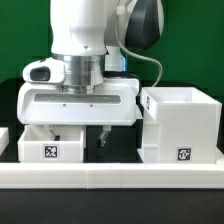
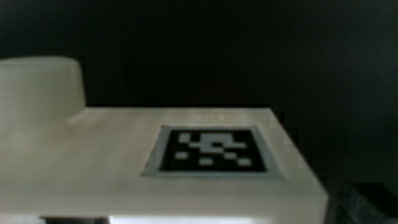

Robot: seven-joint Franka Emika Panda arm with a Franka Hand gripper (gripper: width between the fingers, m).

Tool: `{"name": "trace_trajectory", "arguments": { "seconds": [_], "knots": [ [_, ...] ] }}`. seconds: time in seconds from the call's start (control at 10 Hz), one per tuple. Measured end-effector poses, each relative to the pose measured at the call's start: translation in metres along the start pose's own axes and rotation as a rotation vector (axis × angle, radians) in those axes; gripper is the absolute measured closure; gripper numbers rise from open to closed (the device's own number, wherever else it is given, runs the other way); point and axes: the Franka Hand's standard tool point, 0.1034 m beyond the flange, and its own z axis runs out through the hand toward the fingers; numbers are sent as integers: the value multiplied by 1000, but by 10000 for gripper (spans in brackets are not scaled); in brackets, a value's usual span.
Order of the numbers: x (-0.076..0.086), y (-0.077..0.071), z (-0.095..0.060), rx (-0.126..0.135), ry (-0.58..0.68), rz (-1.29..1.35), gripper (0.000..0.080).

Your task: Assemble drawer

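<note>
At the exterior view's left, a small drawer tray (image 1: 45,143) is marked by a black-and-white square tag (image 1: 50,152) (pattern only). The jaws are held low over it, and they are spread open. The larger housing (image 1: 180,120), likewise tagged, is placed just beside, rightward.

The drawer's tray (image 1: 30,145) and box housing (image 1: 190,125) look like smooth white plastic with a soft sheen, each carrying a flat, matt black-and-white printed tag (image 2: 217,150). The arm's shell (image 1: 80,25) is glossy white plastic over a ribbed, metallic-grey collar (image 1: 75,72); the bench (image 1: 110,210) is matt black.
</note>
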Motion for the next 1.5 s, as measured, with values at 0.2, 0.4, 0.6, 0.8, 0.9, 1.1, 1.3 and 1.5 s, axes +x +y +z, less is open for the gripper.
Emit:
{"name": "trace_trajectory", "arguments": {
  "seconds": [0.2,0.4,0.6,0.8,0.9,1.1,1.3,1.5],
  "knots": [
    [-1,-2,1,2,-2,-3,151],
    [-1,-2,2,2,-4,-3,402],
    [-1,-2,2,2,-4,-2,538],
    [-1,-1,2,2,-4,-1,759],
    [0,-1,0,2,-3,0,759],
    [1,-1,-2,5,-7,0,759],
    [0,-1,-2,5,-9,0,759],
    [0,1,-3,6,-13,-32,759]
  ]
}}
